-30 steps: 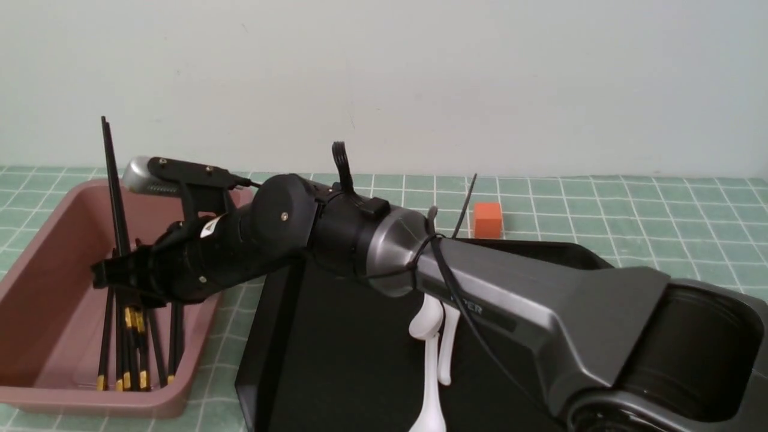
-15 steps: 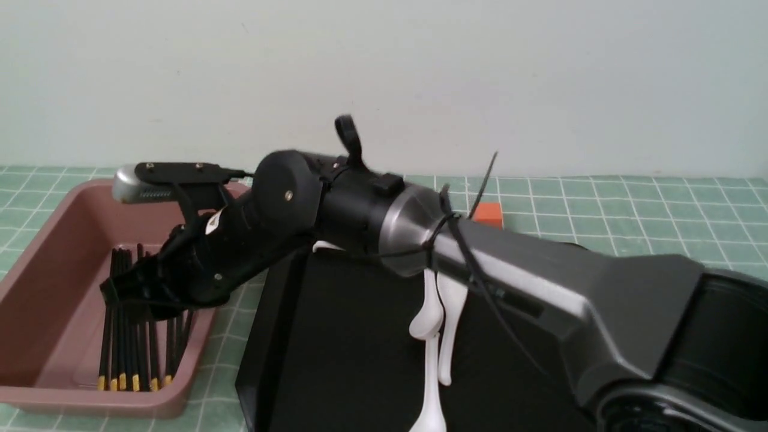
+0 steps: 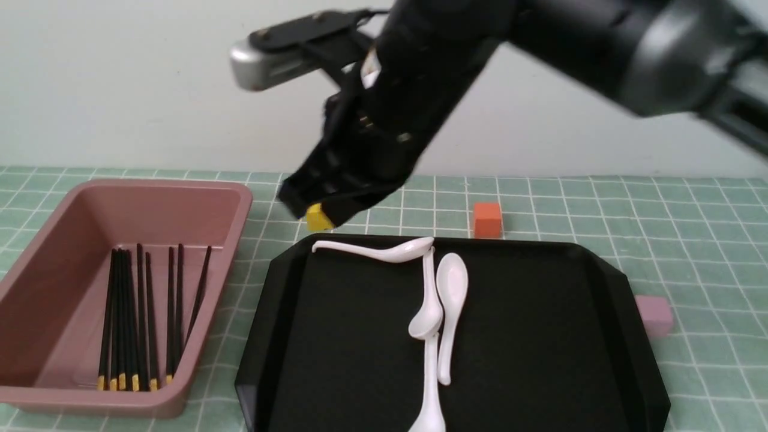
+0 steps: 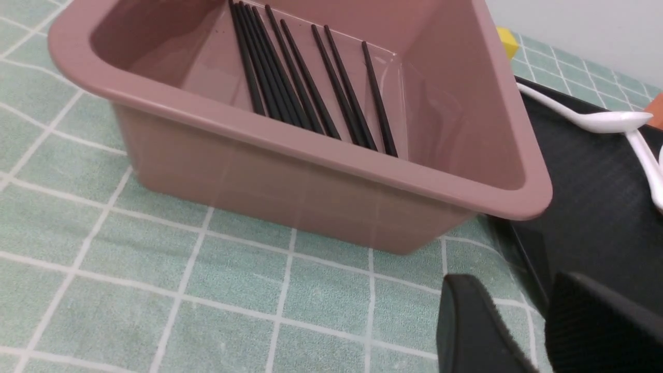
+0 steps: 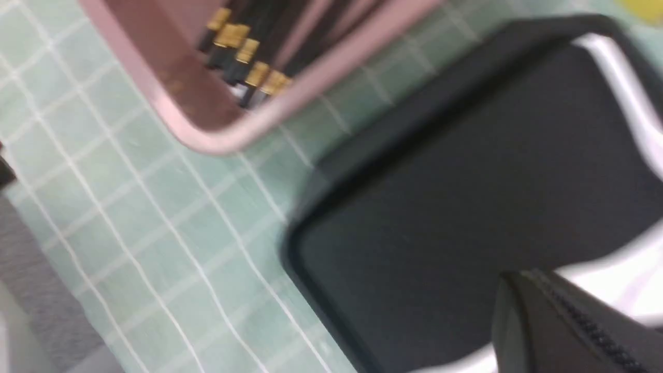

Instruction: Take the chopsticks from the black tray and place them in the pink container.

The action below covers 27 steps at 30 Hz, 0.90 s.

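About eight black chopsticks (image 3: 141, 318), if I count well, lie side by side inside the pink container (image 3: 180, 186), which stands just left of the glossy black tray (image 3: 528, 336).

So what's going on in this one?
The right gripper hangs shut above the far left corner of the black tray, with nothing visibly held. All the chopsticks in view lie in the pink container. The tray holds only white spoons, so the task looks essentially done.
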Tool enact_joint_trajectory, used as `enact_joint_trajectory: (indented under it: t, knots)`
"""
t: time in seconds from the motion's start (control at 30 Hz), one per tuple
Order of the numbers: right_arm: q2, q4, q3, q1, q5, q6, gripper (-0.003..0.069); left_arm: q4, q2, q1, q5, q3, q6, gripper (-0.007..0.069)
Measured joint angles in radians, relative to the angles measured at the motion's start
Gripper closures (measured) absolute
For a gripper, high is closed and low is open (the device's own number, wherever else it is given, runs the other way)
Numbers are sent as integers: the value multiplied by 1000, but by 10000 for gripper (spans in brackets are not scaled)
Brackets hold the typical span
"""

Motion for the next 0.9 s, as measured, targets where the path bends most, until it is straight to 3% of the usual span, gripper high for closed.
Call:
enact_joint_trajectory:
  t: [0.33,0.43,0.7,0.9]
  knots:
    - [-562,-64,545,0,4,35,672,0,0,0,0,0,0,386]
    - [-763,-75,731,0,-63,43,672,0,0,0,0,0,0,386]
    - [-1394,-95,1368,0,-596,61,668,0,0,0,0,0,0,386]
    - [-1664,-96,1650,0,-797,64,666,0,0,0,0,0,0,386]
